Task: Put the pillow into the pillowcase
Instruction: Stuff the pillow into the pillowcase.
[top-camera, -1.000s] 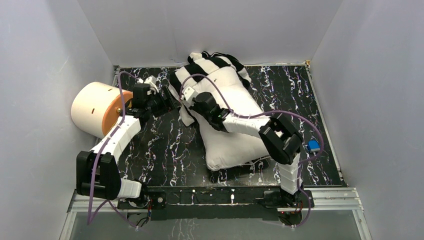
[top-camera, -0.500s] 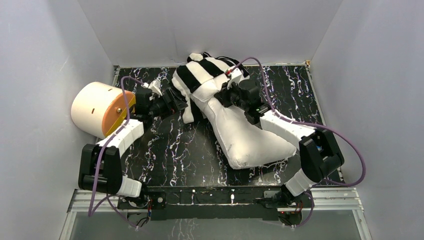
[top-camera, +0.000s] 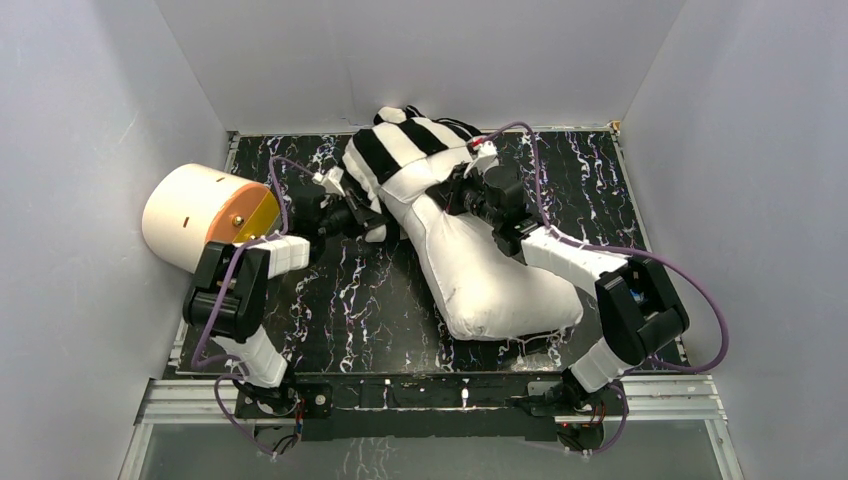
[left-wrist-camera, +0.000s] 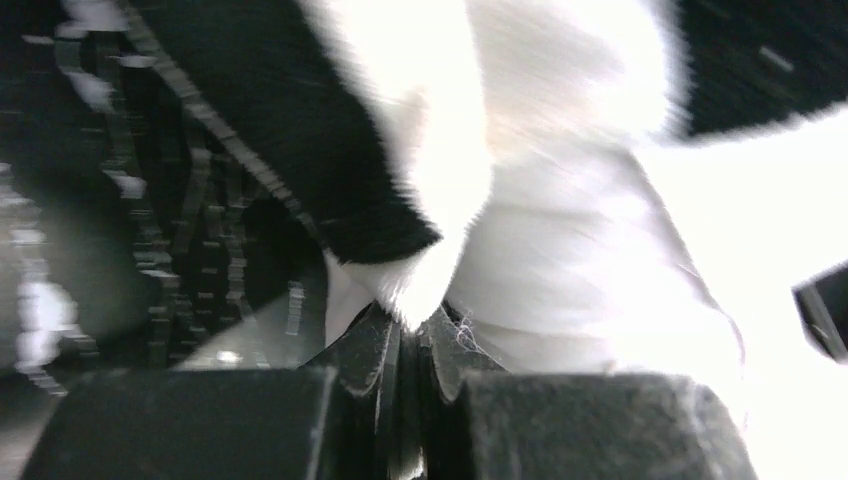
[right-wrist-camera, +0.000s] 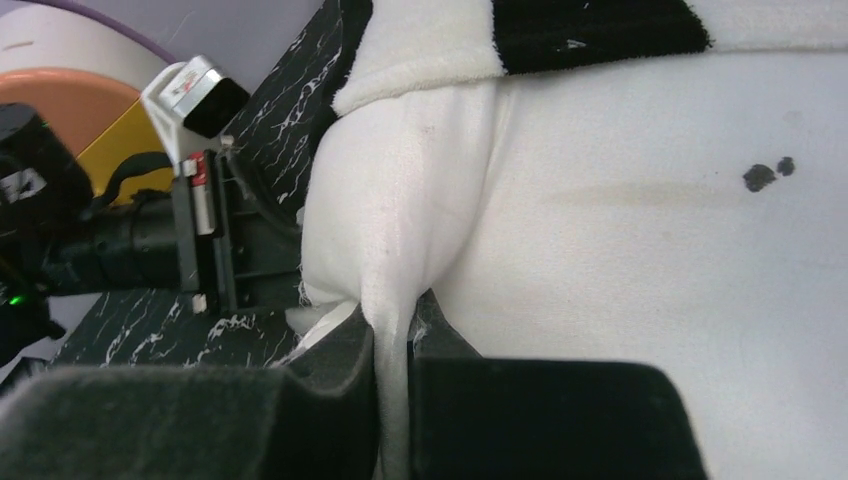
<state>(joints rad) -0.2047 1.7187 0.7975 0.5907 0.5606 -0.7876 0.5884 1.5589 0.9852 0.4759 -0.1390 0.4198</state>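
Roughly a third of the pillow (top-camera: 500, 280) sits inside the pillowcase (top-camera: 405, 140) at the far end of the bench (top-camera: 330, 310); the rest lies bare, slanting toward the near right. Left pincer (left-wrist-camera: 408, 330) pinches the pillowcase's open hem and right pincer the bare pillow, so most of the drawing-on remains.

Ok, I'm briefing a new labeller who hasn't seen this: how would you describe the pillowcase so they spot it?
Start at the black marbled table and go to its far edge. There the pillowcase sits bunched over the far end of the pillow. It alone has broad black and white stripes; the pillow is plain white.
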